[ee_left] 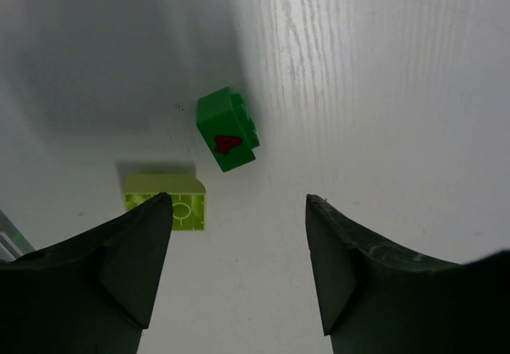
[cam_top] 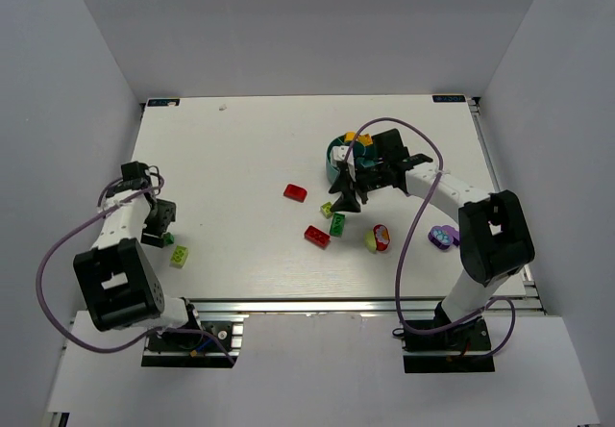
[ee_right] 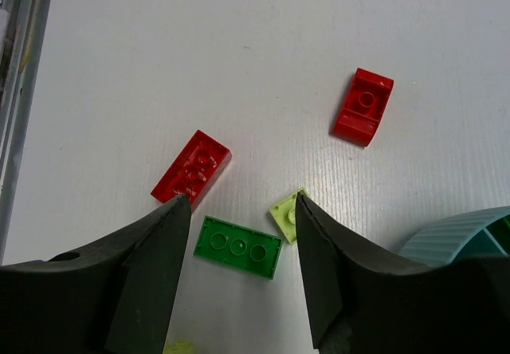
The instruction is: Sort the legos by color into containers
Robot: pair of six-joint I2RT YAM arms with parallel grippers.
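My right gripper [ee_right: 239, 206] hangs with its jaws spread and nothing between them, well above a flat green brick [ee_right: 239, 246] and a small lime brick [ee_right: 285, 213]. A long red brick [ee_right: 191, 167] lies beside one finger and a short red brick [ee_right: 363, 107] farther out. The teal bowl [ee_right: 454, 230] is close by. My left gripper [ee_left: 237, 202] is also spread and empty, with a green block [ee_left: 227, 129] just ahead and a lime block [ee_left: 171, 202] partly behind one finger.
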